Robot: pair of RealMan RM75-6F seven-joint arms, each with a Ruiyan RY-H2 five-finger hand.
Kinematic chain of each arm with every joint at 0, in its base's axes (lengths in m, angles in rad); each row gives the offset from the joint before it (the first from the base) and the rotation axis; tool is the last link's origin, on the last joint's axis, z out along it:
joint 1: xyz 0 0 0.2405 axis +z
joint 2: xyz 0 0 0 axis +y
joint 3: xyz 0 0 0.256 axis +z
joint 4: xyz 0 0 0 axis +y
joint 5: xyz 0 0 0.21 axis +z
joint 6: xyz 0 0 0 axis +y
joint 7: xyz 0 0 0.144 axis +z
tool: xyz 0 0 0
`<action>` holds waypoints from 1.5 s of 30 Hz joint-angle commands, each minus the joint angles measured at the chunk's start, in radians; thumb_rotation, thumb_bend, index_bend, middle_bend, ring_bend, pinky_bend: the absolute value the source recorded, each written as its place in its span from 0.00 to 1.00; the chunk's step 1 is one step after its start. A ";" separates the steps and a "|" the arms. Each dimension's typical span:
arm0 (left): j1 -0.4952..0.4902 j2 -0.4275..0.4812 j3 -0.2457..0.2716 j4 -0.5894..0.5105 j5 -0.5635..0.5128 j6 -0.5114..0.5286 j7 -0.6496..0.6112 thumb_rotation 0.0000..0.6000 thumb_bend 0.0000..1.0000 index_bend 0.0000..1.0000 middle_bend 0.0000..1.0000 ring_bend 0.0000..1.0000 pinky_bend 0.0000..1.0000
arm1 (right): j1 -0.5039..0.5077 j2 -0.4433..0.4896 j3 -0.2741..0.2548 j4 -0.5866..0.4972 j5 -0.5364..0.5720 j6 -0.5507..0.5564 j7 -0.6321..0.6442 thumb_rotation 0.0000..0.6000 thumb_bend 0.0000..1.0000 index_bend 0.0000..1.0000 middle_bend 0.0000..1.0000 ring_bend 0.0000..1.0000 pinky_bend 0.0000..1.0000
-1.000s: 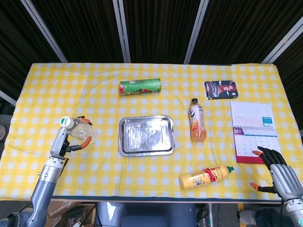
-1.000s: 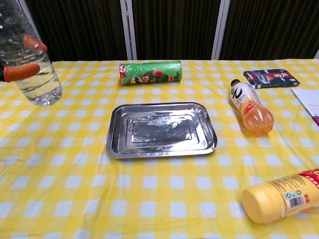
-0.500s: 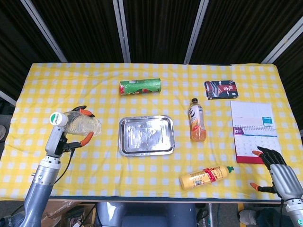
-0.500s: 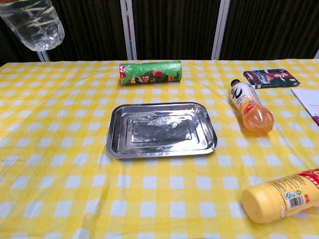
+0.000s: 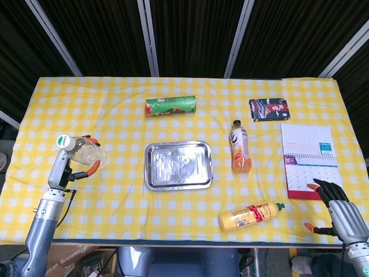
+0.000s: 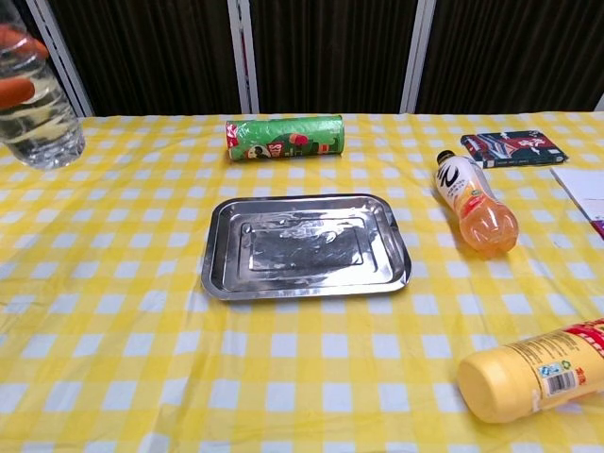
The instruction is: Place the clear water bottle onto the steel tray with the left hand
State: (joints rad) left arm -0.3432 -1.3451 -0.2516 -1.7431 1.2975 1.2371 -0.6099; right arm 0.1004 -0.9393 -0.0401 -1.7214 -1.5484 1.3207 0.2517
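My left hand (image 5: 70, 164) grips the clear water bottle (image 5: 84, 151) at the table's left side, well left of the steel tray (image 5: 177, 165). The bottle has a white cap with a green mark and is held above the cloth, tilted. In the chest view the clear water bottle (image 6: 35, 113) shows at the top left corner with orange fingertips (image 6: 16, 90) on it, and the steel tray (image 6: 304, 245) lies bare in the middle. My right hand (image 5: 341, 211) hangs off the table's front right corner, fingers apart and holding nothing.
A green snack can (image 5: 170, 106) lies behind the tray. An orange drink bottle (image 5: 239, 147) lies to its right, a yellow sauce bottle (image 5: 252, 216) at the front right. A dark packet (image 5: 268, 109) and a calendar (image 5: 310, 160) sit at the far right.
The left hand has carried the bottle to the left and lowered it a little; half a second ago the bottle was higher and lay more sideways. The right hand has not moved.
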 commanded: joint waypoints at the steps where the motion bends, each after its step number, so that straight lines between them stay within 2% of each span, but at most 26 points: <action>1: 0.001 -0.044 0.028 0.099 -0.006 -0.039 -0.073 1.00 0.45 0.57 0.53 0.14 0.12 | 0.001 -0.001 -0.001 -0.002 -0.001 -0.002 -0.002 1.00 0.16 0.18 0.10 0.06 0.05; 5: -0.010 -0.064 0.029 0.130 -0.008 -0.060 -0.085 1.00 0.45 0.57 0.52 0.14 0.12 | 0.002 -0.001 -0.001 -0.002 0.001 -0.004 -0.004 1.00 0.16 0.18 0.10 0.06 0.05; 9: -0.026 -0.071 0.010 0.107 0.000 -0.059 -0.078 1.00 0.44 0.57 0.52 0.13 0.12 | 0.003 -0.001 0.001 -0.001 0.004 -0.005 -0.004 1.00 0.16 0.18 0.10 0.06 0.05; 20: -0.046 -0.017 -0.066 -0.139 0.039 0.029 0.044 1.00 0.44 0.57 0.53 0.13 0.12 | -0.001 0.004 -0.002 -0.006 -0.004 0.006 0.001 1.00 0.16 0.18 0.10 0.06 0.04; 26: -0.024 0.029 -0.057 -0.233 0.077 0.078 0.108 1.00 0.44 0.57 0.53 0.13 0.12 | -0.001 0.006 -0.001 -0.006 -0.004 0.008 0.004 1.00 0.16 0.18 0.10 0.06 0.05; 30: -0.015 0.028 -0.034 -0.200 0.056 0.066 0.097 1.00 0.44 0.57 0.53 0.13 0.12 | 0.000 0.004 -0.003 -0.007 -0.006 0.005 -0.001 1.00 0.16 0.18 0.10 0.06 0.05; 40: -0.015 -0.081 0.031 0.132 -0.021 -0.048 -0.079 1.00 0.44 0.57 0.53 0.13 0.12 | 0.001 0.004 -0.002 -0.006 0.001 0.001 -0.003 1.00 0.16 0.18 0.10 0.06 0.05; 45: -0.019 -0.114 0.026 0.176 -0.009 -0.040 -0.096 1.00 0.44 0.57 0.53 0.13 0.12 | 0.003 0.003 -0.003 -0.006 0.004 -0.006 -0.004 1.00 0.16 0.18 0.10 0.06 0.05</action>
State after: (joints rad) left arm -0.3610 -1.4512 -0.2279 -1.5752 1.2874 1.1958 -0.7006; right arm 0.1033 -0.9359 -0.0426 -1.7276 -1.5445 1.3149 0.2475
